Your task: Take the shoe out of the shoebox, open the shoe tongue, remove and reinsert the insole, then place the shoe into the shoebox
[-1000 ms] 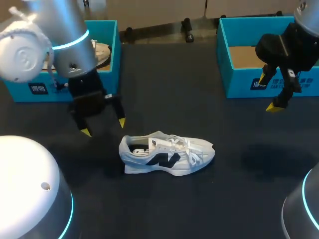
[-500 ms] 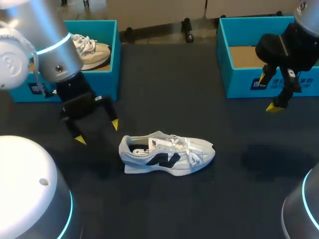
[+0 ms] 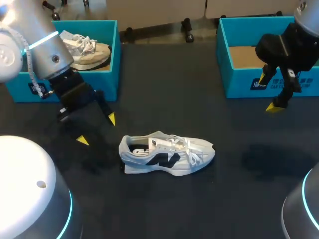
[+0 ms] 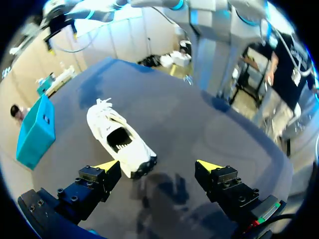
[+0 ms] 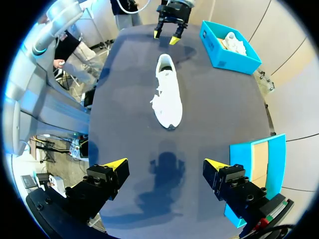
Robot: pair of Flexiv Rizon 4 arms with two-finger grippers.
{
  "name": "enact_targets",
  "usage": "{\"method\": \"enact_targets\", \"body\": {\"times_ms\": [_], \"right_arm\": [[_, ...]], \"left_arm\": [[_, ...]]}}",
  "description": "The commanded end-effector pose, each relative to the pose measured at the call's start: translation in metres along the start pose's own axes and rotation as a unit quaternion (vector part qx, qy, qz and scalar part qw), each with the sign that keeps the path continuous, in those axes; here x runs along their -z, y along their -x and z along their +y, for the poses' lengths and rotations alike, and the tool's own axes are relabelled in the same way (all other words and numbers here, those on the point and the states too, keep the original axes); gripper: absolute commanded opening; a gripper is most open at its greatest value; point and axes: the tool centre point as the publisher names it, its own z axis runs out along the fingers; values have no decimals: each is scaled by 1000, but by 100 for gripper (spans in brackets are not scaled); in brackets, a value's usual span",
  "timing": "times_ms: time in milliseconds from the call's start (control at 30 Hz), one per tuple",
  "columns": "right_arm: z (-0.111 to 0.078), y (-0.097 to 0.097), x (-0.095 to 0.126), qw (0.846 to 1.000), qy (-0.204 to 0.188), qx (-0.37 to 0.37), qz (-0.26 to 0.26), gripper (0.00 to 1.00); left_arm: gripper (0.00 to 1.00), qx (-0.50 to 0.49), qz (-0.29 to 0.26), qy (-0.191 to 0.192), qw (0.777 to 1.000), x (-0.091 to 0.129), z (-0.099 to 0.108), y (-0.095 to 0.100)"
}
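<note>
A white sneaker [image 3: 166,154] with a dark side logo lies on its sole on the black table, toe to the right. My left gripper [image 3: 96,130] hangs open just left of the heel, nothing between its fingers; in the left wrist view the sneaker [image 4: 118,142] sits a little ahead of the open left gripper [image 4: 157,165], heel nearest. My right gripper [image 3: 271,94] is open in front of the empty teal shoebox [image 3: 249,79] at the back right. The right wrist view has the sneaker [image 5: 168,96] far ahead of the open right gripper [image 5: 166,164].
A second teal shoebox [image 3: 104,79] at the back left holds a beige shoe [image 3: 84,50]. That box [image 5: 227,47] and my left gripper [image 5: 167,34] show far off in the right wrist view, the empty box [image 5: 259,162] beside the right fingers.
My left arm has tilted, its open gripper staying near the sneaker's heel, to the left of it. The right arm and the sneaker have not moved.
</note>
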Motion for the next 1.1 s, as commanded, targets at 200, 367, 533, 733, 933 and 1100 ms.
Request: {"method": "enact_targets", "body": {"times_ms": [200,367,533,733,933,1100], "right_arm": [[1,1,-1,1000,-2,-1,1,100],[1,1,-1,1000,-2,-1,1,100],[1,1,-1,1000,-2,-1,1,100],[1,1,-1,1000,-2,-1,1,100],[1,1,-1,1000,-2,-1,1,100],[1,1,-1,1000,-2,-1,1,100]], "left_arm": [[100,57,-51,-109,991,-5,22,-13],[100,79,-71,-136,985,-9,31,-19],[100,90,-102,-162,977,-11,36,-26],[100,104,-153,-201,962,-9,41,-31],[100,120,-160,-208,957,-13,46,-36],[100,120,-160,-208,957,-13,46,-36]]}}
